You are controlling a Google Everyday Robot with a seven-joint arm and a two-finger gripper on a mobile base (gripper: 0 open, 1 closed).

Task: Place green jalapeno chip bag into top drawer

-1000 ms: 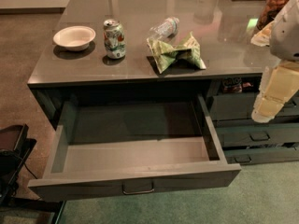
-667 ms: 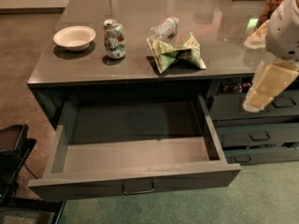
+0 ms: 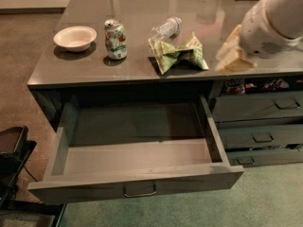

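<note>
The green jalapeno chip bag point(image 3: 177, 54), crumpled and pinched in the middle like a bow, lies on the grey counter point(image 3: 142, 4) near its front edge. The top drawer point(image 3: 137, 187) below it is pulled wide open, and nothing shows inside it. My gripper point(image 3: 231, 53) is a blurred cream shape under the white arm point(image 3: 270, 25). It hangs over the counter's right part, just right of the bag and apart from it.
A clear water bottle point(image 3: 166, 27) lies just behind the bag. A green-and-white soda can point(image 3: 115, 39) and a white bowl point(image 3: 75, 37) stand to the left. Narrower stacked drawers point(image 3: 258, 109) are on the right. A dark object point(image 3: 12, 160) sits on the floor at the left.
My arm has moved left, from in front of the right-hand stacked drawers to over the counter beside the bag. The bag and the drawer have not moved.
</note>
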